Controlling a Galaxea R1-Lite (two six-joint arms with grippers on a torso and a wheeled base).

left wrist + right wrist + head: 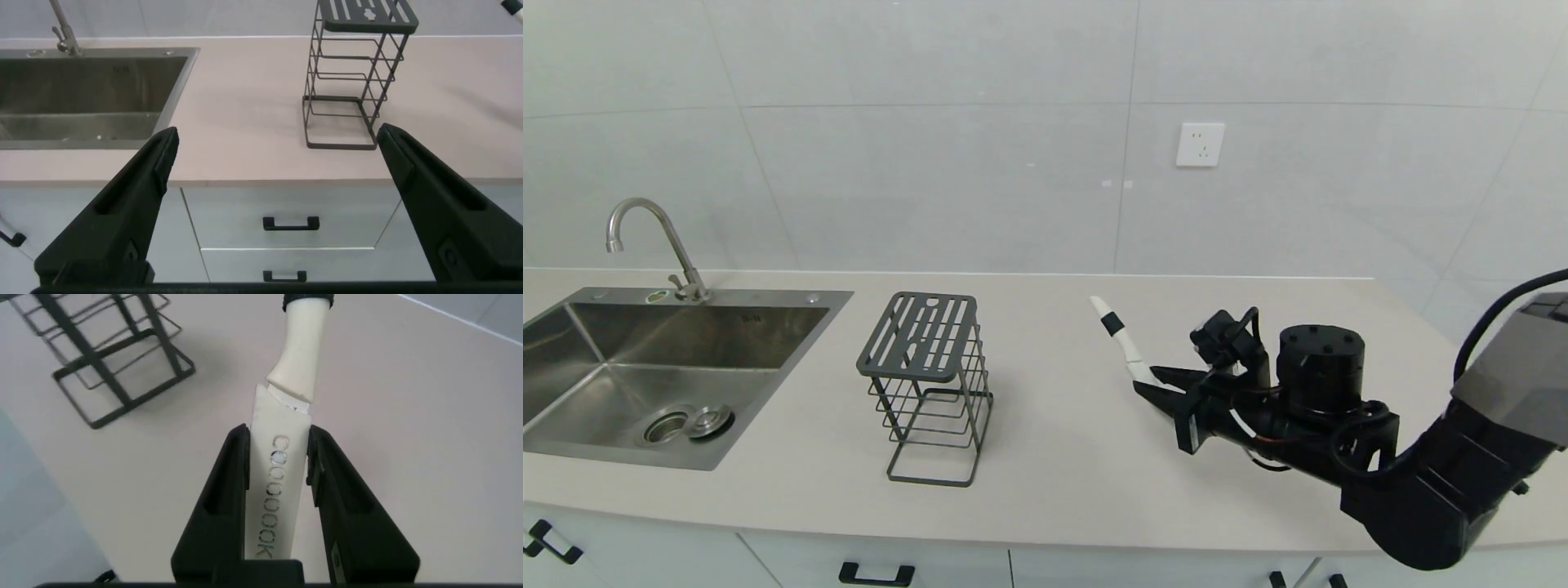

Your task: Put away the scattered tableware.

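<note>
A white knife (pixel 1121 336) with a black band on its handle is held just above the pale counter (pixel 1054 457), right of centre. My right gripper (pixel 1153 385) is shut on its blade, and the handle points away toward the wall. In the right wrist view the blade (pixel 282 457) sits clamped between the two black fingers (pixel 233 469). A dark wire rack (pixel 927 384) with a slotted top stands at mid counter, left of the knife. My left gripper (pixel 278 135) hangs open and holds nothing, low in front of the counter edge, facing the rack (pixel 355 73).
A steel sink (pixel 703 335) with a curved faucet (pixel 654 237) takes up the counter's left end. A socket (pixel 1200 144) is on the tiled wall. White drawers with black handles (pixel 290 223) run below the counter edge. Bare counter lies between rack and knife.
</note>
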